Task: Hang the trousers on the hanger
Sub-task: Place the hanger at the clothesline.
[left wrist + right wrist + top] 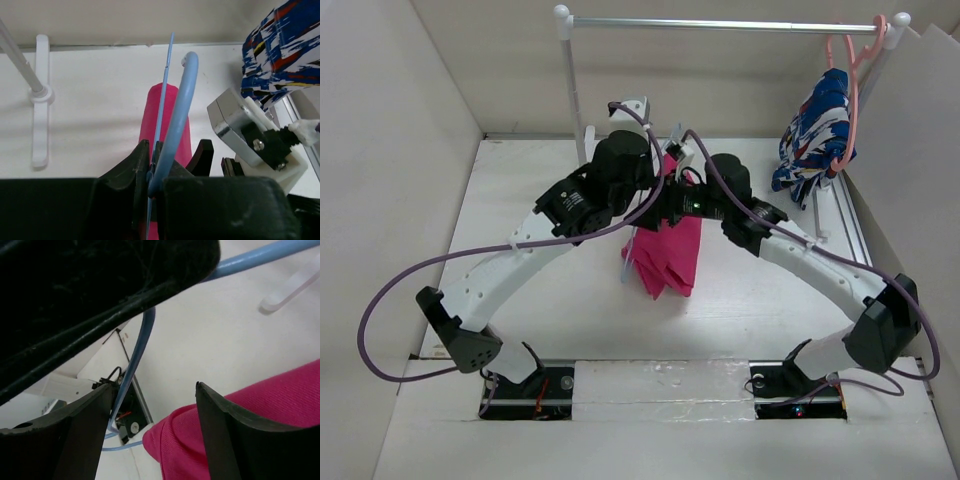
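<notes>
The magenta-pink trousers [670, 255] hang folded over the thin light-blue hanger [631, 252], held above the middle of the table. My left gripper [655, 185] is shut on the hanger near the base of its hook. In the left wrist view the blue hook [177, 115] rises from between the closed jaws of that gripper [155, 170], with the trousers [162, 110] below. My right gripper [672, 205] is open right beside the cloth. In the right wrist view its jaws [153, 386] stand apart, with the trousers [260, 425] and a hanger wire [137, 355] between them, neither gripped.
A white clothes rack [720, 22] spans the back of the table. A blue-and-white patterned garment [815, 135] hangs on a salmon-pink hanger [850, 70] at its right end. The rack's left foot [40, 95] stands on the table. White walls enclose the left, right and back.
</notes>
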Tool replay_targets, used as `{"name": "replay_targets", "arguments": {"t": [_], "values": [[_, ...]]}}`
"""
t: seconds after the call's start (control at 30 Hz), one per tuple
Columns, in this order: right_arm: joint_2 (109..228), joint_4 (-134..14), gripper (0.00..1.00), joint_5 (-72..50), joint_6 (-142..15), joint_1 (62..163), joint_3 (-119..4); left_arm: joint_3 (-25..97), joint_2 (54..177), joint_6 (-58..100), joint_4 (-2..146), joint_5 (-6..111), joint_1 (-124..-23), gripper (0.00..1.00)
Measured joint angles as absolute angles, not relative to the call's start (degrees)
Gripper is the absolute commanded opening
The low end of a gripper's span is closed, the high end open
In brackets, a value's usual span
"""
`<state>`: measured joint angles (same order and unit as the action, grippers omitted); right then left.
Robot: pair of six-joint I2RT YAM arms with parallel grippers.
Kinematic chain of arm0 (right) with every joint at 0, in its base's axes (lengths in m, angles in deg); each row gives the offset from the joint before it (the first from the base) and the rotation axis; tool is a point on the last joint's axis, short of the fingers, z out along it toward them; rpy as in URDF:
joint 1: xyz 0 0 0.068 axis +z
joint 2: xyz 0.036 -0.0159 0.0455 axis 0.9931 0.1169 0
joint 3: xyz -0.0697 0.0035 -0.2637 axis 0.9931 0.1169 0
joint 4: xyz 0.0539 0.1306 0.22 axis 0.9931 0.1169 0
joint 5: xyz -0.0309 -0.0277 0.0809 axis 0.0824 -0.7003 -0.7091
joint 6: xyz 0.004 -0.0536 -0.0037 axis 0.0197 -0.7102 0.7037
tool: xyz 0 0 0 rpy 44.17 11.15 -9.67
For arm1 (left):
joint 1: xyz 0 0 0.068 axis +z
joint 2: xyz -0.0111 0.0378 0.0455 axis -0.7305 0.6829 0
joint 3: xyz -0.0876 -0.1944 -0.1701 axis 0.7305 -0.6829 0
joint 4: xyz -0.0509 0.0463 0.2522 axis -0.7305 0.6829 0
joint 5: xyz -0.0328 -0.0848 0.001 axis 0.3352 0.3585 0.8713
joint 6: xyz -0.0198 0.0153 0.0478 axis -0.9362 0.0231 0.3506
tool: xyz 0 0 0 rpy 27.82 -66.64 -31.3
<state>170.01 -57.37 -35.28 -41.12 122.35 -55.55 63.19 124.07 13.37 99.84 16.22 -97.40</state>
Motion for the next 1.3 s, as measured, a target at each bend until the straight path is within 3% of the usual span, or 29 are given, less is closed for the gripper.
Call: {"name": "replay_targets", "arguments": {"t": [0.03, 0.1, 0.13, 0.27, 0.3, 0.33, 0.4, 0.5, 0.57, 0.6, 0.73, 0.97, 1.3], "values": [[169.91, -58.64, 0.56, -35.24, -40.24, 122.88, -54.55, 62.8, 124.07, 13.33, 100.13, 16.17, -97.38, 0.0], [169.56, -61.86, 0.42, -35.06, -38.45, 124.04, -52.27, 62.45, 124.04, 13.09, 100.5, 16.09, -97.38, 0.0], [169.21, -63.3, 0.27, -34.86, -37.57, 124.63, -51.05, 62.25, 124.07, 13.05, 100.61, 16.22, -97.4, 0.0], [168.05, -68.35, 0.3, -33.97, -33.99, 126.46, -46.79, 62.17, 124.85, 13.13, 100.37, 16.44, -97.58, 0.0], [167.94, -68.94, 0.25, -33.86, -33.47, 126.64, -46.13, 62.17, 125.25, 13.33, 100.06, 16.44, -97.58, 0.0], [167.89, -69.33, 0.1, -33.82, -33.05, 126.73, -45.67, 62.17, 125.6, 13.37, 99.78, 16.46, -97.58, 0.0], [167.85, -69.94, 0.02, -32.81, -30.91, 126.73, -44.89, 62.17, 126.43, 13.42, 98.99, 16.44, -97.16, 0.0], [167.74, -71.93, 0.0, -31.39, -27.94, 125.74, -43.31, 62.45, 126.93, 13.09, 98.05, 17.14, -96.66, 0.03], [167.28, -72.43, 0.0, -30.84, -26.8, 125.39, -43.25, 63.83, 127.91, 13.16, 97.99, 17.68, -96.22, 0.28], [166.91, -72.28, 0.0, -30.97, -26.41, 124.96, -43.22, 65.18, 128.68, 13.4, 97.55, 17.81, -95.94, 0.54], [164.94, -70.99, 0.0, -32.72, -25.01, 121.68, -43.46, 70.21, 130.32, 14.14, 96.19, 17.51, -94.96, 0.8], [164.14, -64.92, 0.0, -39.5, -26.56, 109.79, -53.04, 73.73, 128.61, 14.49, 92.63, 18.49, -94.98, 0.86], [174.89, -69.0, 0.0, -45.82, -23.19, 94.81, -70.76, 59.67, 116.0, 12.39, 90.38, 19.72, -94.69, 0.86]]}}
